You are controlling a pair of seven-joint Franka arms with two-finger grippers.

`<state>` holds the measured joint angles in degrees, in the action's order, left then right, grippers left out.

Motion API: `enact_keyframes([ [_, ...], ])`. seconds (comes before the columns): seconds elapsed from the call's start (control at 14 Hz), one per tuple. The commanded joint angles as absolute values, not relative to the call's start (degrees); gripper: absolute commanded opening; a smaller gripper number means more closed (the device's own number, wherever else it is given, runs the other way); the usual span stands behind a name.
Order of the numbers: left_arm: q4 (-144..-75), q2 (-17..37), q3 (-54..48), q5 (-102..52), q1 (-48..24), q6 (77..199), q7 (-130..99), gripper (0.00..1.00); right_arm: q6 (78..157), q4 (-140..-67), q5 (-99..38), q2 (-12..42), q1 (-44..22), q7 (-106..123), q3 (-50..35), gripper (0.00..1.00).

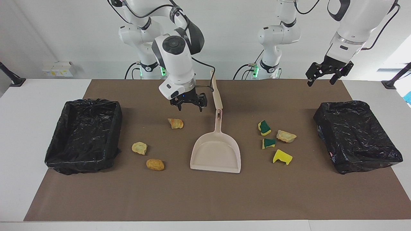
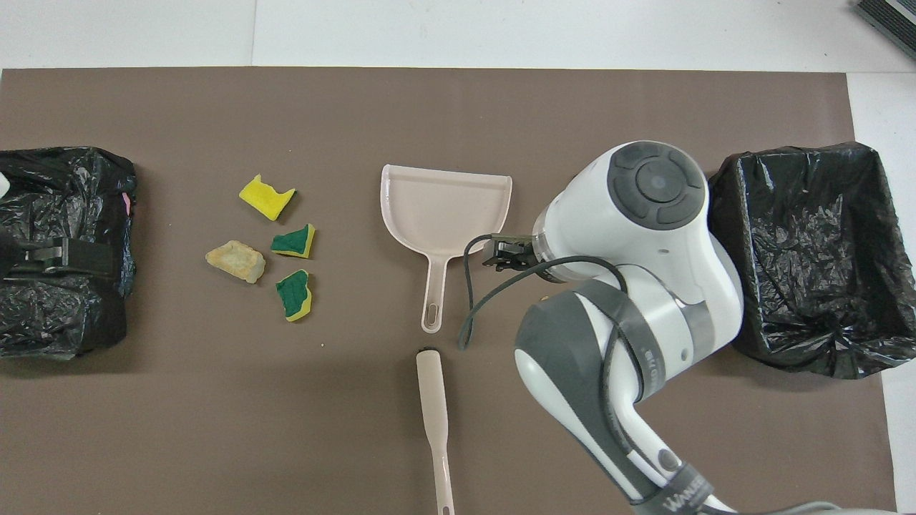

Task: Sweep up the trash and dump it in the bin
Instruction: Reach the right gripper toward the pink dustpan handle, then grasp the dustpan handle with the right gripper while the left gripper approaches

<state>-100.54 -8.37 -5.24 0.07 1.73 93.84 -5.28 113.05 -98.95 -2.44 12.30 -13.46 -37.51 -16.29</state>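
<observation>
While both arms hang in air:
R gripper [image 1: 188, 105]: fingers apart, nothing held, over mat btwn bread chunk [image 1: 175, 123] & dustpan handle [image 1: 218, 120].
L gripper [image 1: 324, 75]: fingers apart, waits above bin [image 1: 356, 134].
Trash: 3 bread bits at dustpan's 9 o'clock in facing view; sponge pieces [image 1: 265, 127] + 1 chunk at 3 o'clock.

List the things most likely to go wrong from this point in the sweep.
1. The right gripper hangs open beside the dustpan handle and the brush; coming down it may knock one askew instead of gripping it.
2. A bread chunk lies just under that gripper and could get nudged away.
3. The trash sits in two separate groups, so one sweep may miss the sponge pieces. The left gripper waits above its bin.
</observation>
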Motion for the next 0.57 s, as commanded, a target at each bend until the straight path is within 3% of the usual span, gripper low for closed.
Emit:
enact_keyframes([
  [0.0,-100.89,-8.88,-4.66,-0.79,0.79,94.31,-5.36,1.00,117.85,-98.70,-2.29,15.54,-16.42,-41.56,-16.35,1.00],
  [0.5,-105.89,-9.67,-4.66,-0.88,0.70,93.51,-4.40,1.00,122.51,-91.14,10.10,28.12,-23.82,-50.18,-16.17,1.00],
])
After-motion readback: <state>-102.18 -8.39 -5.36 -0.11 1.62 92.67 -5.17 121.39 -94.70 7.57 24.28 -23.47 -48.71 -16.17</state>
